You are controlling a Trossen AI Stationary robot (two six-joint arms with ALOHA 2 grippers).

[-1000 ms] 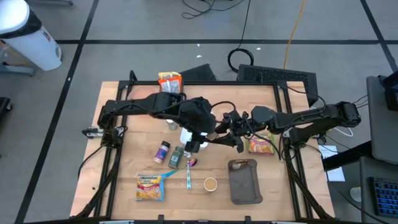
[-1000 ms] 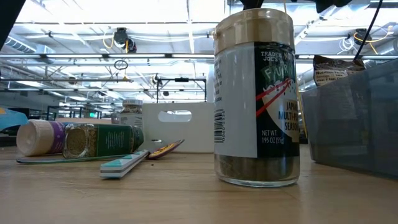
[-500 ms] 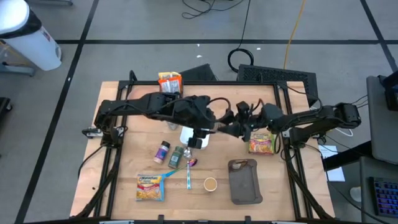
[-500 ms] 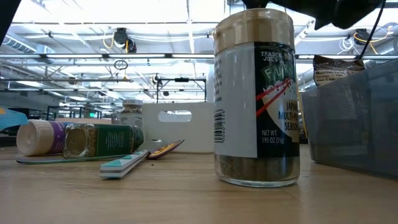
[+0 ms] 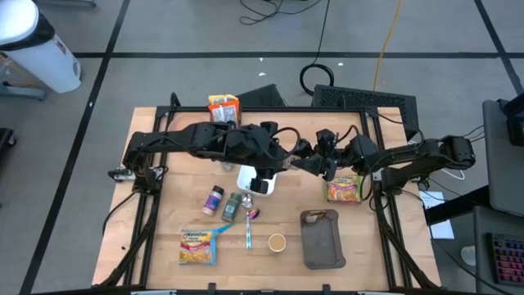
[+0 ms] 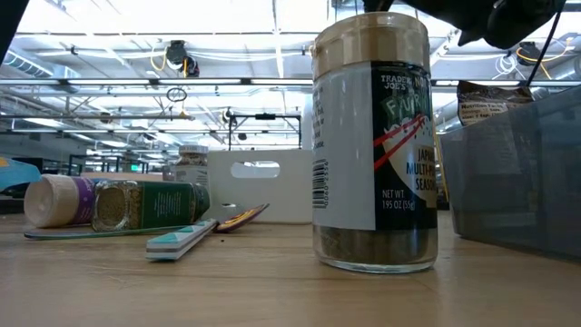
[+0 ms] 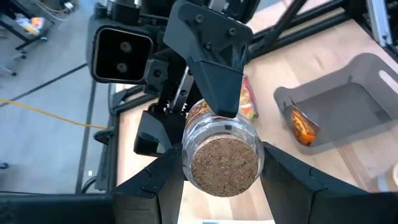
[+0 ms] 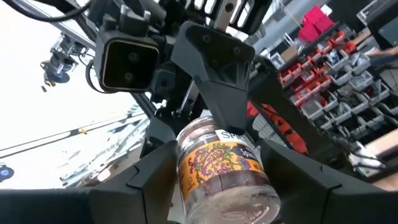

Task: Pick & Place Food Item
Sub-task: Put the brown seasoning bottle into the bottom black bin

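A glass spice jar point(image 7: 225, 163) with an orange label point(image 8: 219, 160) hangs in the air over the middle of the table. Both grippers are around it, one from each end, but only the left is shut on it. My left gripper point(image 5: 288, 161) reaches in from the table's left and my right gripper point(image 5: 321, 161) from the right. They meet above a white container point(image 5: 255, 182). The jar's end facing the left wrist view is a brown, grainy disc ringed by glass. My left gripper pinches the jar's glass sides point(image 7: 186, 163) between its two fingers, near the end with the brown disc. The fingers lie along the jar, which is lifted clear. My right gripper is part open around the labelled sides point(image 8: 181, 168) near the opposite end, its fingers also along the jar. Each wrist view shows the other gripper's finger point(image 7: 214, 87) lying on the jar's far part.
A grey tray point(image 5: 322, 239) lies near right, with a snack bag point(image 5: 345, 189) behind it. A seasoning jar point(image 6: 374, 145) stands close to the low camera. Two spice bottles point(image 5: 223, 201), a spoon point(image 5: 249, 231) and a noodle packet point(image 5: 197, 246) lie near left. An orange bag point(image 5: 223, 107) sits at the far edge.
Both grippers, with the jar between them, have shifted toward the table's far edge and turned at the wrist. The right gripper has tipped upward. The left has risen a little. Only the left stays shut on the jar; the right is still part open.
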